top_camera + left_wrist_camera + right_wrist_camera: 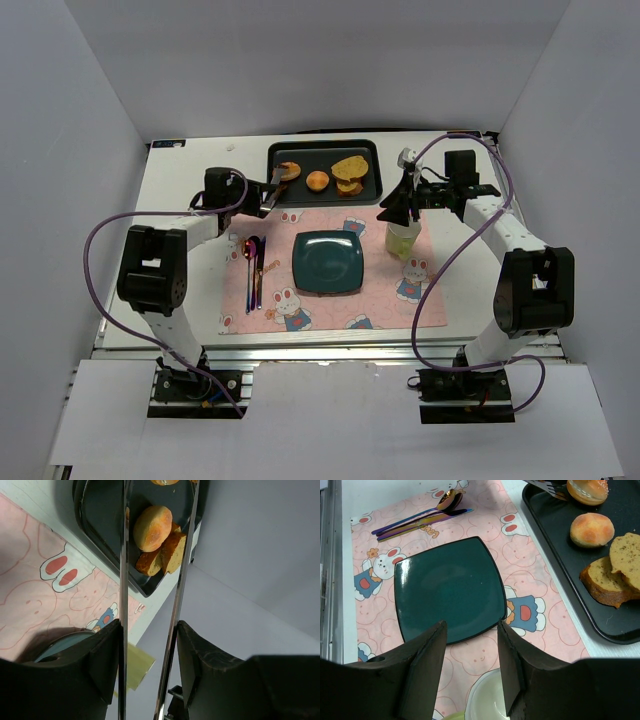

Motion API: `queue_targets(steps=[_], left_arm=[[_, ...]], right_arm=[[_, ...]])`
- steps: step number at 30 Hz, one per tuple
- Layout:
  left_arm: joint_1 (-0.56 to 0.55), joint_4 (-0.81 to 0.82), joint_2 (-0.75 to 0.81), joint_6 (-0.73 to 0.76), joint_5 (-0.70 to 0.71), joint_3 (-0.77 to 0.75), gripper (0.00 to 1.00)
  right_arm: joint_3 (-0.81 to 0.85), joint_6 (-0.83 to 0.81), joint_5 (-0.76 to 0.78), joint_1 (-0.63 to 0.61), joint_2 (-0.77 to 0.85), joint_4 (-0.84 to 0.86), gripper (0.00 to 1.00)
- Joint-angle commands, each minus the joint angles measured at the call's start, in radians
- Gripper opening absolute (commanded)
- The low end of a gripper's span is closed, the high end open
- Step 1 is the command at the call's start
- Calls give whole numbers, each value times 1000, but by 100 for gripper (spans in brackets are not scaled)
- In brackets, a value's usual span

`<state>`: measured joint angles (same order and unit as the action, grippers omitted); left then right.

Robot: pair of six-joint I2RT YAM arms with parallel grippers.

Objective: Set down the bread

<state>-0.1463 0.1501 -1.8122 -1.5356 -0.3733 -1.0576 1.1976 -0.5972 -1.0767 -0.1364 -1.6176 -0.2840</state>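
Note:
A flatter golden bun lies at the left end of the black tray, between the tips of metal tongs. A rounder bun sits mid-tray; it also shows in the left wrist view and the right wrist view. My left gripper is shut on the tongs, whose two arms run up between my fingers. The flat bun and a tong tip show in the right wrist view. The teal plate lies on the pink mat. My right gripper is open and empty.
Stacked toast slices lie at the tray's right end. A green cup stands under my right gripper, right of the plate. Purple and gold cutlery lies left of the plate. White walls enclose the table.

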Motion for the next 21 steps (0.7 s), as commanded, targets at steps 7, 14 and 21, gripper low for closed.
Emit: queue_targets(steps=[7,14,21], left_arm=[[-3,32,-12,-11,10,-25,50],[-2,66,-27,-26,8,-9,32],[-3,95,-16,-32,-6,4,14]], right_arm=[[20,-23,-31,12,18,-11,50],[23,-27,-34,14,21,-15,50],[20,-29,-37,17,27,-26,50]])
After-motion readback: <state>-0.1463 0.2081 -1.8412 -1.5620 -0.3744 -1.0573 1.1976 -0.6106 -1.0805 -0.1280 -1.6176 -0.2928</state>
